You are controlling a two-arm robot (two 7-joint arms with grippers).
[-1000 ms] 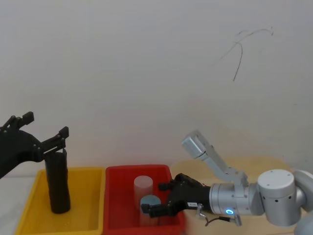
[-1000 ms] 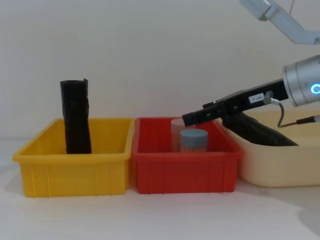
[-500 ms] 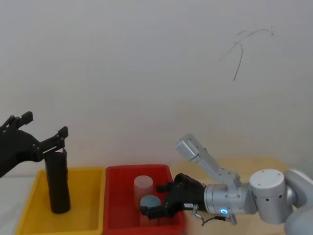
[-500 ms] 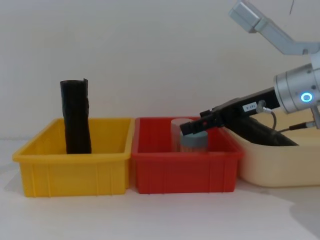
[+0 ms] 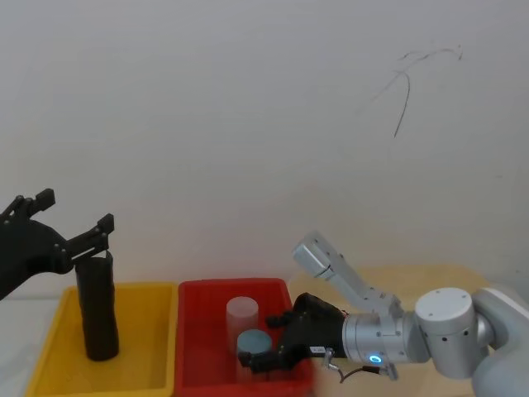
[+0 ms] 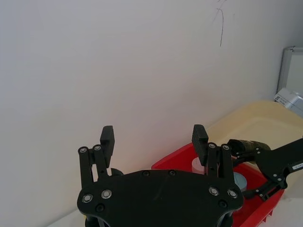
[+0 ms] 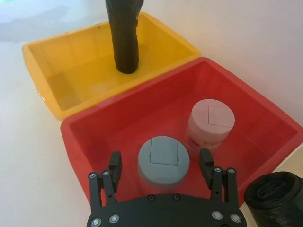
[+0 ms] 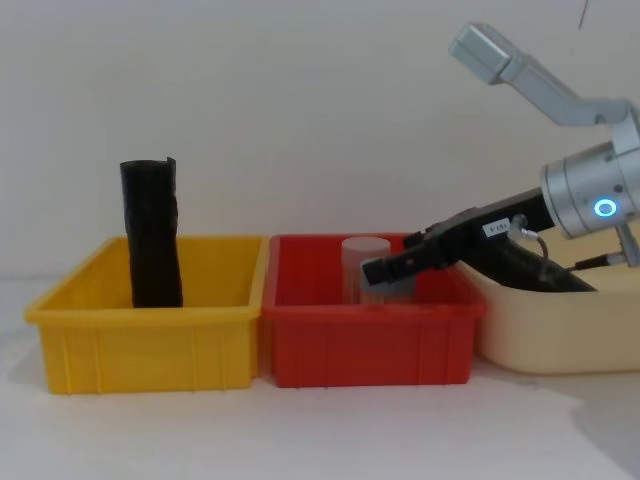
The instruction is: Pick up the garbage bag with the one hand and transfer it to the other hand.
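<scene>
The garbage bag (image 5: 97,310) is a tall black roll standing upright in the yellow bin (image 5: 157,291); it also shows in the chest view (image 8: 152,235) and the right wrist view (image 7: 125,33). My left gripper (image 5: 76,213) hovers open just above and beside its top, its fingers spread wide in the left wrist view (image 6: 153,139). My right gripper (image 5: 263,337) reaches low into the red bin (image 8: 365,340), open, with a finger on each side of a grey-lidded jar (image 7: 163,161) and not touching the bag.
A pink-lidded jar (image 7: 210,124) stands behind the grey one in the red bin. A second black roll (image 8: 520,265) lies in the beige tub (image 8: 560,330) on the right, under my right arm. A plain wall stands close behind the bins.
My right gripper has moved left and down into the red bin, and its fingers now straddle the grey-lidded jar. The left gripper and the bag have stayed put.
</scene>
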